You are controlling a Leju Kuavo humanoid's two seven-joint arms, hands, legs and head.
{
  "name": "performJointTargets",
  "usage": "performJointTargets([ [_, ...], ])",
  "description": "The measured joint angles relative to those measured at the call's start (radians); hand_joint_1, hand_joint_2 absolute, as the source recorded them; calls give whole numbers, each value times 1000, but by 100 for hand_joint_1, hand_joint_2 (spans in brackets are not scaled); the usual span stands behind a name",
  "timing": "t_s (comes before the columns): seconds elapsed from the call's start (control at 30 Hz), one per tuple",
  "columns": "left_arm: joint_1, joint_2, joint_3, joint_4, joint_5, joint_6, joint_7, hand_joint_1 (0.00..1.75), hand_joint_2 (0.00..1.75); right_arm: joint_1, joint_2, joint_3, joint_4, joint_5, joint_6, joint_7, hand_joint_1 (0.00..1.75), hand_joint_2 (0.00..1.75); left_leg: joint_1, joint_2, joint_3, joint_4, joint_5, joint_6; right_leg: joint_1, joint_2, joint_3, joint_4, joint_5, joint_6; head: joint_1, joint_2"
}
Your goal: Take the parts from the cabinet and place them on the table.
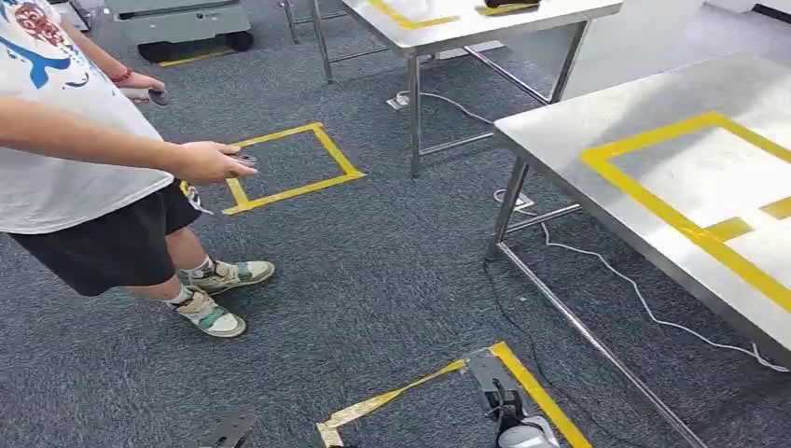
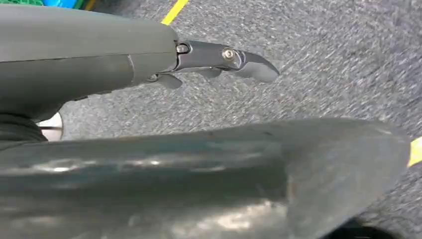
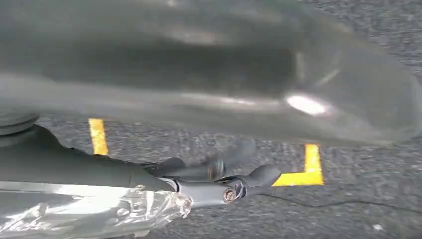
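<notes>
A steel table (image 1: 597, 112) marked with a yellow tape rectangle (image 1: 653, 201) stands at the right. My right hand (image 1: 511, 415) hangs low over the carpet at the bottom of the head view. In the right wrist view that hand (image 3: 219, 181) holds nothing, its dark fingers stretched out above the floor. My left hand (image 2: 219, 59) also hangs over the carpet, its fingers straight and apart from the thick thumb, with nothing in it.
A person (image 1: 84, 159) in a white shirt and dark shorts stands at the left, one arm stretched forward. Yellow tape squares (image 1: 289, 168) mark the grey carpet. A second steel table (image 1: 438, 23) stands further back. Cables (image 1: 644, 299) trail under the near table.
</notes>
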Motion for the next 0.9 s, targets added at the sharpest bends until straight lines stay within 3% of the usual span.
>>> performJointTargets([
  [0.03,-3,3,6,0,8,6,0,0,0,-1,0,-2,0,-2,1,-15,0,0,0,2,43,-79,28,2,0,0,1,0,0,3,0,0],
  [0.07,-7,4,11,0,16,13,0,0,0,-3,1,-4,0,-2,2,-30,0,0,-2,2,65,-129,19,3,11,1,-5,9,-3,11,-1,0],
  [0.2,-3,24,53,0,66,72,0,0,0,-4,1,-5,0,5,11,-55,0,0,-1,0,58,-131,26,26,6,1,-3,-4,3,30,0,0],
  [0.27,-2,38,69,0,79,89,0,0,0,-5,1,-10,0,6,11,-58,0,0,2,1,59,-133,29,35,5,-2,-30,44,-34,39,8,0],
  [0.4,-2,38,69,0,79,89,0,0,0,-5,1,-10,0,6,11,-58,0,0,2,1,59,-133,29,35,5,-2,-30,44,-34,39,8,0],
  [0.5,-2,40,73,0,81,92,0,0,0,-6,1,-11,0,7,11,-58,0,0,2,1,59,-133,29,38,5,-2,-43,71,-49,41,9,0],
  [0.53,-1,43,79,0,84,96,0,0,0,-6,1,-13,0,7,11,-57,0,0,1,1,59,-133,29,39,4,-2,-60,109,-69,42,9,0],
  [0.63,4,56,104,0,96,111,0,0,0,0,1,-20,1,8,22,-51,0,0,-1,1,59,-133,28,41,2,-2,-159,317,-144,48,7,0],
  [0.67,10,62,122,0,98,114,0,0,0,1,0,-22,2,10,24,-50,0,0,1,0,65,-132,23,34,-1,-3,-23,40,7,45,9,0],
  [0.7,10,66,126,0,98,115,0,0,0,-2,0,-22,2,10,25,-50,0,0,-5,-1,63,-128,21,28,1,-2,-3,4,-9,45,10,0],
  [0.73,10,68,129,0,98,116,0,0,0,-1,0,-22,2,11,26,-50,0,0,-6,-2,61,-127,22,22,0,2,0,3,-4,34,5,0],
  [0.83,10,72,133,0,98,116,0,0,0,2,0,-25,2,11,29,-45,0,0,0,-2,62,-133,27,6,7,3,-5,3,-1,16,7,0],
  [0.87,9,74,134,0,99,116,0,0,0,1,0,-26,2,11,33,-44,0,0,2,0,59,-127,18,1,0,2,-1,-2,4,8,7,0],
  [0.9,9,71,135,0,100,115,0,0,0,-1,0,-26,2,11,36,-44,0,0,0,0,43,-88,-11,-3,-1,2,-2,-2,3,3,2,0],
])
